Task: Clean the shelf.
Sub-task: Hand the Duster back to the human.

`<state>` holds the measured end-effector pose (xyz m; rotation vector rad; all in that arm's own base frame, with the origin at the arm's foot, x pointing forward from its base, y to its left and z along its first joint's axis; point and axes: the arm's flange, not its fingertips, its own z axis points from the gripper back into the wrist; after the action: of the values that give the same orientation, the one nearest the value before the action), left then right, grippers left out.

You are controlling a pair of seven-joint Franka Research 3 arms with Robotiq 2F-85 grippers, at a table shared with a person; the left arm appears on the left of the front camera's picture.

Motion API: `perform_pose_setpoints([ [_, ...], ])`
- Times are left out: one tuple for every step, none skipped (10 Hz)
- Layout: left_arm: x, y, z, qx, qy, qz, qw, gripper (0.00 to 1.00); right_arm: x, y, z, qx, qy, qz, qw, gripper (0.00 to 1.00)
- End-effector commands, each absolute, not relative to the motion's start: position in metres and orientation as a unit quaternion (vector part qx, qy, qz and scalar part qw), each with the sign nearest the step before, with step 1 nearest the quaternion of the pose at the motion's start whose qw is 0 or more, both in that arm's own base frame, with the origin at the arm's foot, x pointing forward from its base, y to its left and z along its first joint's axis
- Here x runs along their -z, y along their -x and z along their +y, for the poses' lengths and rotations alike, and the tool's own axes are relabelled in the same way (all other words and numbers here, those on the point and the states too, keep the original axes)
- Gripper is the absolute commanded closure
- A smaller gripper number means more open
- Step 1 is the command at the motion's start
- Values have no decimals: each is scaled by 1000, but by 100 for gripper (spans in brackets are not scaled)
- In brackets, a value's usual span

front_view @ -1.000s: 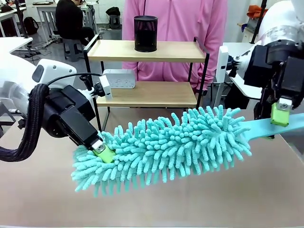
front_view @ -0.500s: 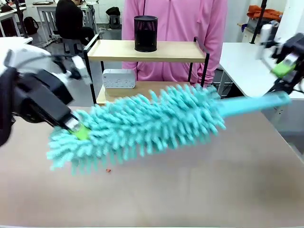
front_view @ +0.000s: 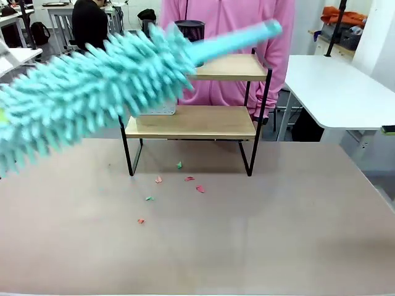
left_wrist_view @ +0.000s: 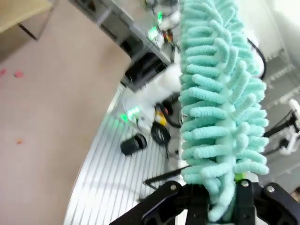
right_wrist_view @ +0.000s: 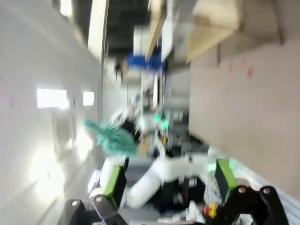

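Fluffy teal chenille duster (front_view: 92, 86) sweeps the upper left, clenched in the left gripper (left_wrist_view: 220, 197); the right gripper (right_wrist_view: 166, 187) gapes, released. The wood-and-black-wire shelf (front_view: 216, 123) carries a black mesh cup (front_view: 191, 28) on top; paper scraps (front_view: 185, 180) dot the table (front_view: 278, 234).

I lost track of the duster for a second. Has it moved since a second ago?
Yes. The duster has swung up and to the picture's left, off the table, and now crosses in front of the shelf, handle raised.

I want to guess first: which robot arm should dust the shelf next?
Probably the left. Its tool is clamped on the fluffy duster, raised by the shelf. The right tool is open, holding nothing.
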<state>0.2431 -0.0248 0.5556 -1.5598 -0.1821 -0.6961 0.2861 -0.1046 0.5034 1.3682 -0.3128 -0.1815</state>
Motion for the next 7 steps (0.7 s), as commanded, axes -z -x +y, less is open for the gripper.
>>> perform_pose_setpoints([
  [-573, -226, 20, 265, 694, -210, 636, 100, -491, -277, -74, 261, -572, -273, 728, 0],
  [-582, -221, 53, 210, 687, -284, 636, 100, -503, -286, -105, 83, -628, -144, 760, 0],
  [-584, -220, 88, 128, 681, -342, 635, 100, -503, -286, -105, 83, -628, -144, 760, 0],
  [-583, -219, 116, 47, 651, -397, 645, 100, -503, -286, -105, 83, -628, -144, 760, 0],
  [-571, -229, 134, -10, 642, -422, 640, 100, -503, -286, -105, 83, -628, -144, 760, 0],
  [-558, -241, 147, -64, 635, -415, 649, 100, -503, -286, -105, 83, -628, -144, 760, 0],
  [-534, -264, 156, -119, 627, -388, 665, 100, -503, -286, -105, 83, -628, -144, 760, 0],
])
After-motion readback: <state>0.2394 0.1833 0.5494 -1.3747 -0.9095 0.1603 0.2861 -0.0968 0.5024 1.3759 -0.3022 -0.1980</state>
